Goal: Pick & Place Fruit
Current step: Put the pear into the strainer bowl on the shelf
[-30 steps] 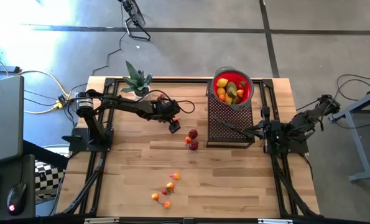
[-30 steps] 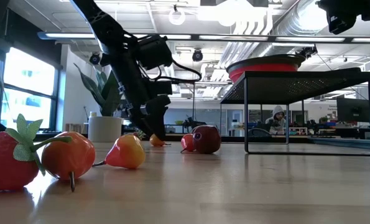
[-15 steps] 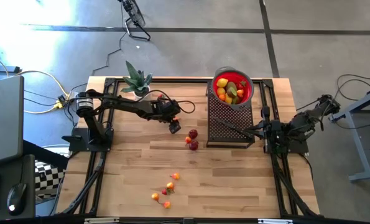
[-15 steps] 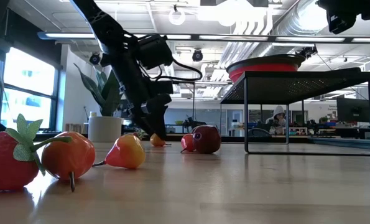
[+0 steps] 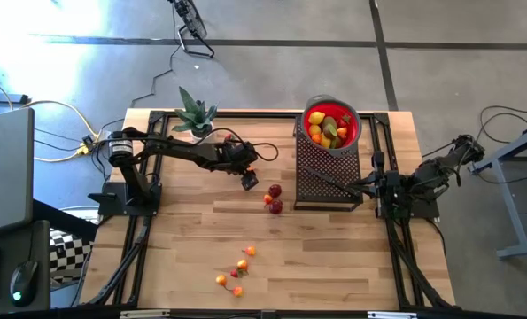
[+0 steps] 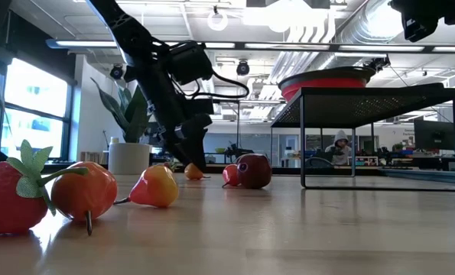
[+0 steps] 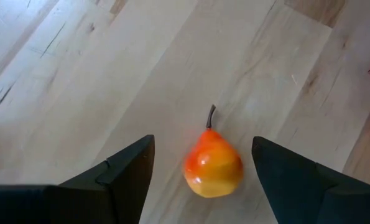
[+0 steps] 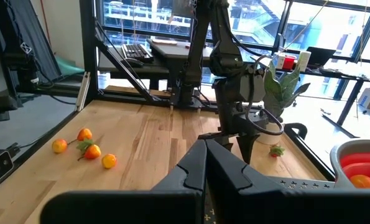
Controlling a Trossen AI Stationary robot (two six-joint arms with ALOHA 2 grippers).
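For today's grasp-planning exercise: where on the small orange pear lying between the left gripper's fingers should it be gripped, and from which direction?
Grip the pear across its wide round belly, coming straight down from above. It lies on its side on the table, thin stem pointing away, and the left gripper already straddles the body, fingers open either side. The stem is likely too thin to hold.

Orange-yellow pear (image 7: 213, 164), red bowl (image 5: 352, 136), pale striped wood table (image 5: 334, 257), black mesh rack (image 5: 321, 182)

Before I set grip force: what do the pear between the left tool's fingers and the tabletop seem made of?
Pear: probably smooth molded plastic or foam, given its soft sheen, painted orange-yellow blend and stiff stem. Tabletop: light wood planks with visible grain and seams, matte finish.
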